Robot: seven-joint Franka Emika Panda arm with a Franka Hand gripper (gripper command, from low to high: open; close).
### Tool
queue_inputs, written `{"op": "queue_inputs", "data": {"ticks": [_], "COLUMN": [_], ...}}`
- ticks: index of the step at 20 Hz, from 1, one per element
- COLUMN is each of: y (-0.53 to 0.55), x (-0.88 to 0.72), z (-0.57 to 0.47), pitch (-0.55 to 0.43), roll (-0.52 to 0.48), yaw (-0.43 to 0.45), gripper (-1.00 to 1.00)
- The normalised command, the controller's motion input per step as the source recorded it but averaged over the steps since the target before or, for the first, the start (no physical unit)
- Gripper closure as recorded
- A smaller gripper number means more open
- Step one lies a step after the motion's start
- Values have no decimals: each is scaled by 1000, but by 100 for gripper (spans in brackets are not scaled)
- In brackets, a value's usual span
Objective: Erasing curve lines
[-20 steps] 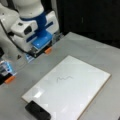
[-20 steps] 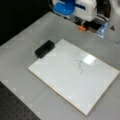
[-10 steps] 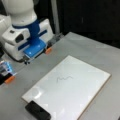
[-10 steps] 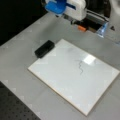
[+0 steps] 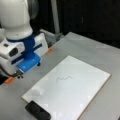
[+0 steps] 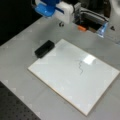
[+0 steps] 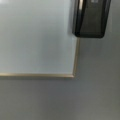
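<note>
My arm upright at a front view's left, white link above blue wrist mount. My tool [image 5: 19, 75] hangs low, pointing down; fingers barely visible, nothing seen held.

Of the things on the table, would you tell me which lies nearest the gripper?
The black eraser beside the whiteboard's corner; the curve lines sit further off, mid-board, unerased. The gripper hovers above the table, holding nothing.
</note>
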Motion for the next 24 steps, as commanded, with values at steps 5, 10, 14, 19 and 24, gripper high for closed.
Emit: {"op": "queue_inputs", "data": {"ticks": [5, 10, 14, 19, 24], "y": [-530, -274, -171, -134, -178], "x": [472, 425, 274, 164, 129], "z": [-79, -54, 24, -53, -44], "pitch": [161, 120, 83, 66, 54], "roll": [158, 238, 268, 298, 197], "yaw": [289, 129, 13, -29, -56], "gripper": [-100, -100, -100, -100, -100]}}
